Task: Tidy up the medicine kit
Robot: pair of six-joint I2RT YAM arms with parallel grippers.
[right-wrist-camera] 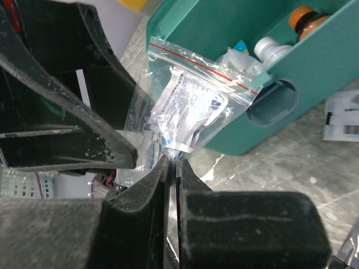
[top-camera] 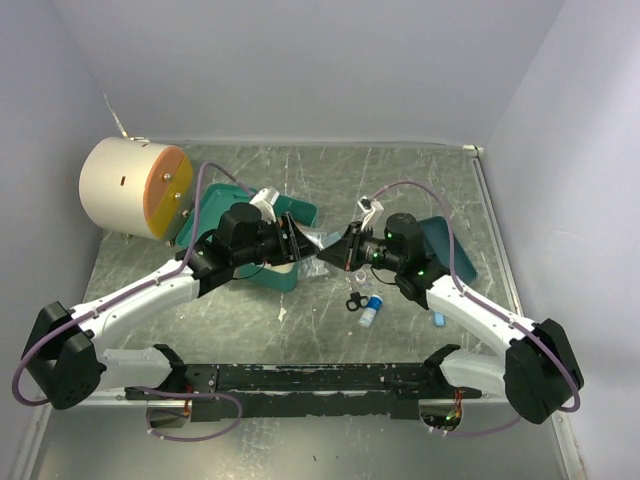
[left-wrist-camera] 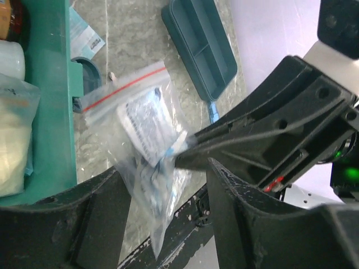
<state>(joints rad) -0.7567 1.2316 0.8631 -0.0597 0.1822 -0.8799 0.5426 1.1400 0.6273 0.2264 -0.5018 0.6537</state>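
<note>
The medicine kit (top-camera: pixel 300 212), a teal box, stands open at left of centre with bottles and packets inside (right-wrist-camera: pixel 314 61). Beside its right wall a clear zip bag (right-wrist-camera: pixel 190 95) with a red seal line and printed sachets hangs in the air. My right gripper (right-wrist-camera: pixel 173 162) is shut on the bag's lower corner. My left gripper (left-wrist-camera: pixel 165 179) is open, with a finger on each side of the bag's hanging end (left-wrist-camera: pixel 143 123). From above, the two grippers meet tip to tip (top-camera: pixel 322 248) next to the kit.
A big cream cylinder with an orange face (top-camera: pixel 135 188) lies at the back left. A darker teal divided tray (top-camera: pixel 450 250) sits under the right arm. A small blue-and-white bottle (top-camera: pixel 372 308), a black item (top-camera: pixel 356 300) and a paper leaflet (right-wrist-camera: pixel 342 120) lie on the table.
</note>
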